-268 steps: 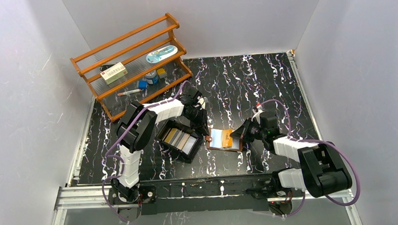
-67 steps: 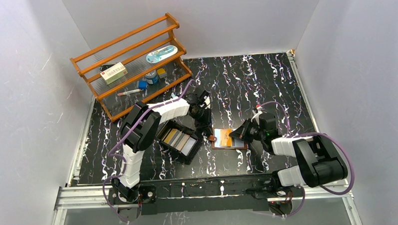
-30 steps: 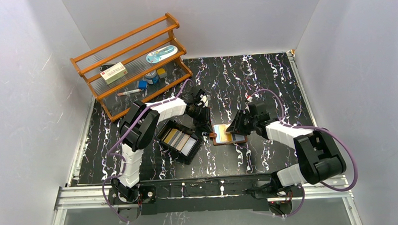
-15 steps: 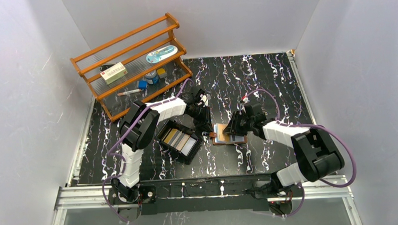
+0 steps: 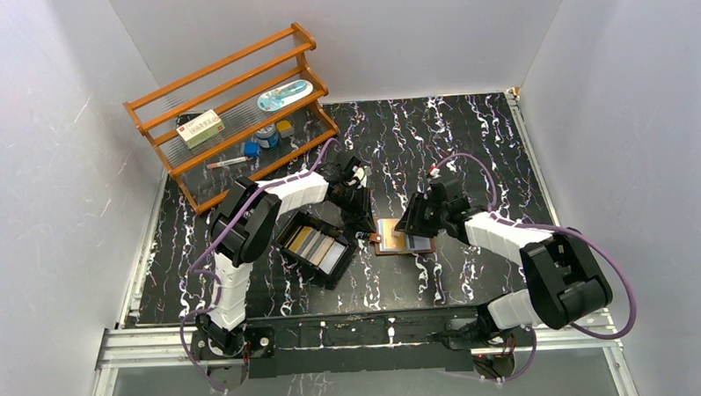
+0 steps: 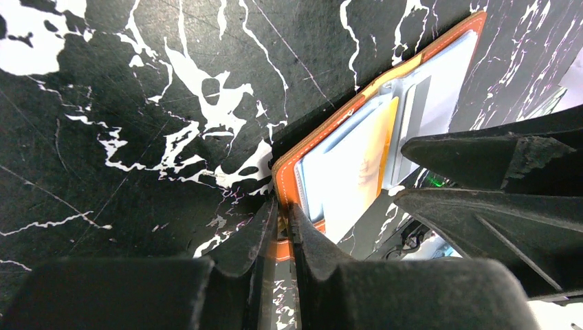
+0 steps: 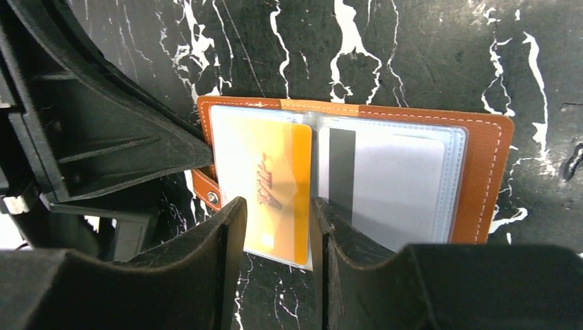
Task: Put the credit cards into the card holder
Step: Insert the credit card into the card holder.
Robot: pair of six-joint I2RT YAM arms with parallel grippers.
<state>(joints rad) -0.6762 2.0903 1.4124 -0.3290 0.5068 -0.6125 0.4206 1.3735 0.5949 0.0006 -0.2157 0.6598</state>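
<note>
Black marbled bench underneath everything, with a wooden rack at its far left corner. Closing in from either side, the left arm and the right arm, the latter now swung in and forward from where it stood a couple of seconds ago. Beside the left arm, a shallow black tray with more credit cards lying in it in a row. Between the arms, flat on the bench and spread open, the card holder. Pinched almost shut on its strap at the left edge, as a second ago, the left end effector, apparently pinning the holder in place. Low over the left sleeve, the right end effector, fingers apart and no longer shut as a moment ago, one along each long edge of the gold-orange card; cannot tell whether gripping or already slack. Looks largely seated under the clear sleeve now, that card, its near end seemingly just past the holder's rim. In the other sleeve, a silver-white card with a dark stripe. Smallest, the snap stud on the strap. Probably the letting-go of this card, then; tray cards yet to follow.
</note>
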